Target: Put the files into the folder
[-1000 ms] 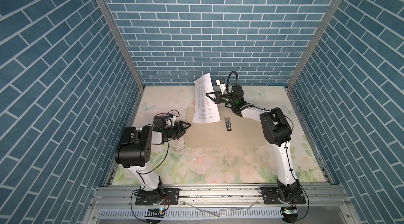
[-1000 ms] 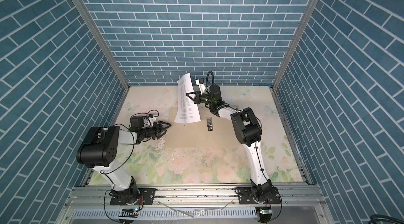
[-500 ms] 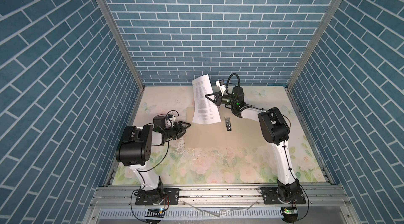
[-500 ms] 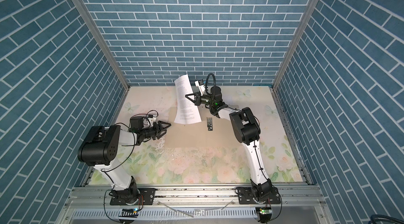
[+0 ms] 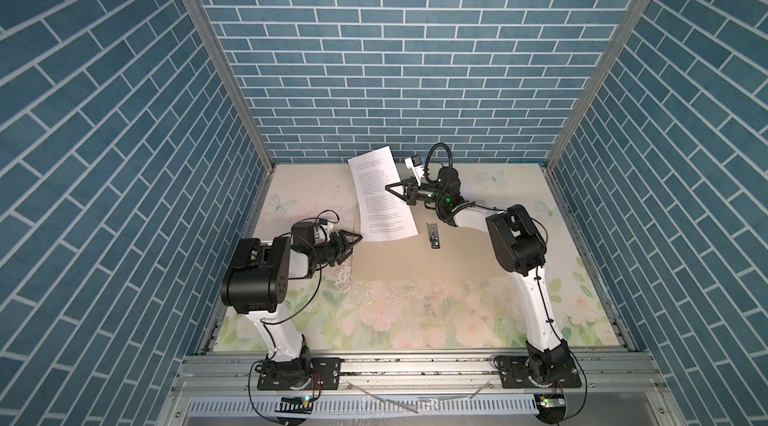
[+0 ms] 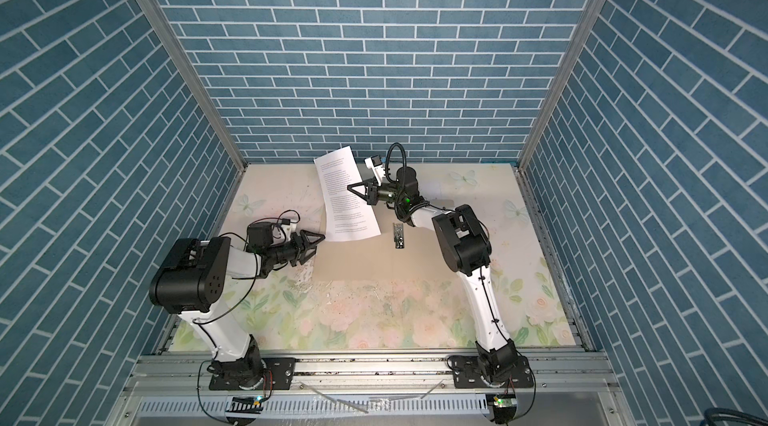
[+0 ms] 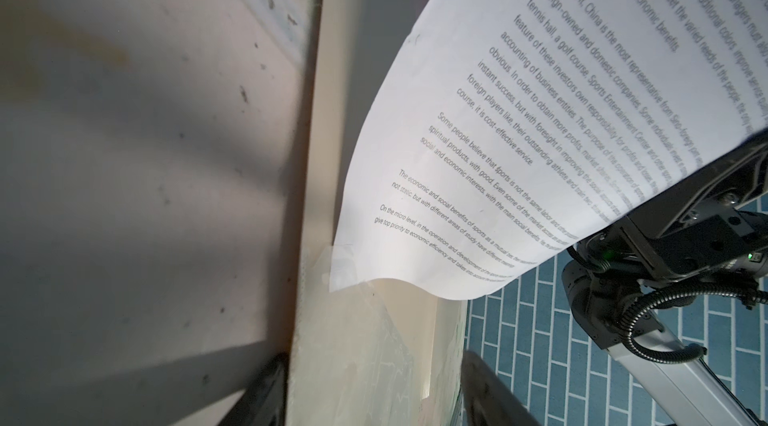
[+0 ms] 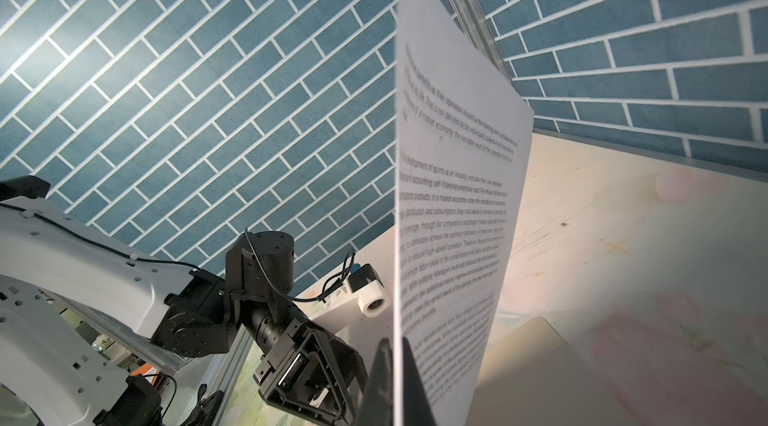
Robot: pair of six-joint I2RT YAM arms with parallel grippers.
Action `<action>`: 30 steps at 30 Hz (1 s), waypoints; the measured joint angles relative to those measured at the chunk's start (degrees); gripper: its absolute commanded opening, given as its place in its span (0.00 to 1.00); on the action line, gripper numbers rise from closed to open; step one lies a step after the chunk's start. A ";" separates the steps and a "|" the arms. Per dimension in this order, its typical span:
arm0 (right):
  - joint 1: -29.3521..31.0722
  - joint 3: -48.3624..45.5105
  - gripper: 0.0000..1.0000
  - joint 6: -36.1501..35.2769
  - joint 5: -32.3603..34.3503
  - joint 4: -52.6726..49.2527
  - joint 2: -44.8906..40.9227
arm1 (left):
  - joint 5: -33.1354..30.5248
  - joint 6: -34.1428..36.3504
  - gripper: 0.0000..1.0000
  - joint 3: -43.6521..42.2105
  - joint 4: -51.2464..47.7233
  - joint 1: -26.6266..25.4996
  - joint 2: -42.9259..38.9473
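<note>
The left claw (image 5: 356, 244) is sitting low at the left edge of the tan folder (image 5: 399, 257), its jaws standing wide with that edge between them in the left wrist view. Just right of it, 1 text sheet (image 5: 380, 199) is hanging nearly upright over the far left part of the folder, which is lying flat on the floral table (image 5: 415, 320). The right claw (image 5: 389, 188) is pinching the sheet's right edge, jaws closed on it.
</note>
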 measured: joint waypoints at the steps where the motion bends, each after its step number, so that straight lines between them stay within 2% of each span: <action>1: 0.02 0.00 0.00 0.15 -0.02 0.09 0.00 | 0.00 -0.02 0.66 0.00 0.02 0.00 0.00; 19: -1.07 -0.13 0.00 7.80 -0.24 7.04 1.79 | 1.55 -4.57 0.64 -1.62 8.50 0.00 2.86; 30: -1.95 -2.01 0.00 8.13 -0.61 6.01 4.37 | 1.49 -5.84 0.63 -1.90 9.49 -0.11 2.99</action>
